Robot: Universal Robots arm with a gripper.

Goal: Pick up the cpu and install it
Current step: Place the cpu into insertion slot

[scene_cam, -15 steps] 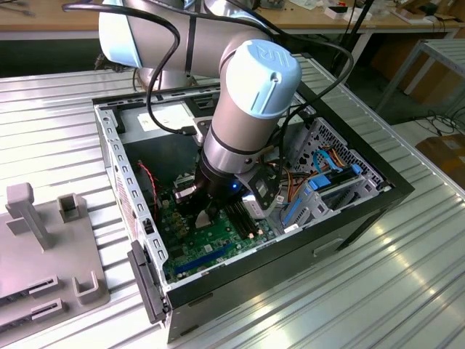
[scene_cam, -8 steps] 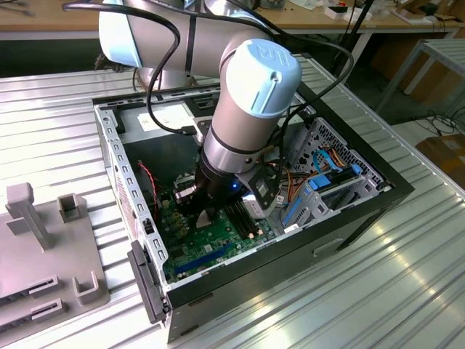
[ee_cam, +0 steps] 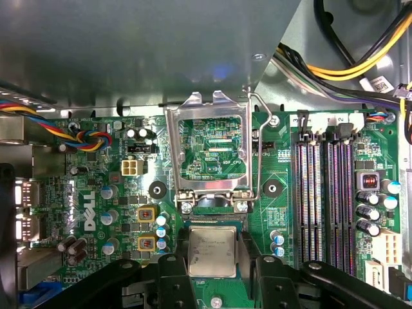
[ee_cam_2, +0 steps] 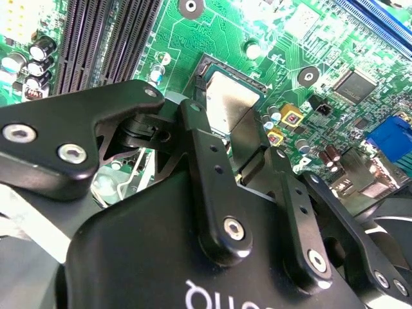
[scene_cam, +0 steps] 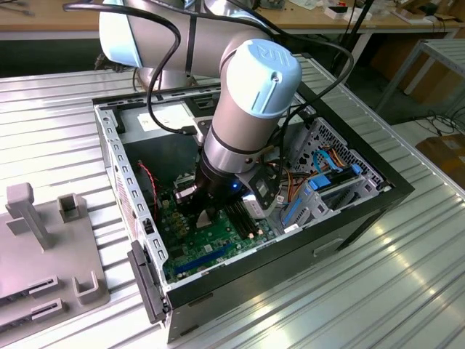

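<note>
Dull silver metal cpu (ee_cam: 212,251), glossy green motherboard (ee_cam: 283,215)

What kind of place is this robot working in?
Probably a robotics lab or workshop: an open computer case sits on a ribbed metal table, wooden workbenches stand behind, and the gripper grips the cpu over the green motherboard.

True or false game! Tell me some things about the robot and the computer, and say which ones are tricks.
1. The small square silver-grey cpu sits between the fingers of the black gripper. True.
2. The silver metal socket lid is closed flat. False: it is flipped open.
3. The green motherboard lies inside an open black computer case. True.
4. The long black memory slots are full of sticks. False: they are empty.
</note>
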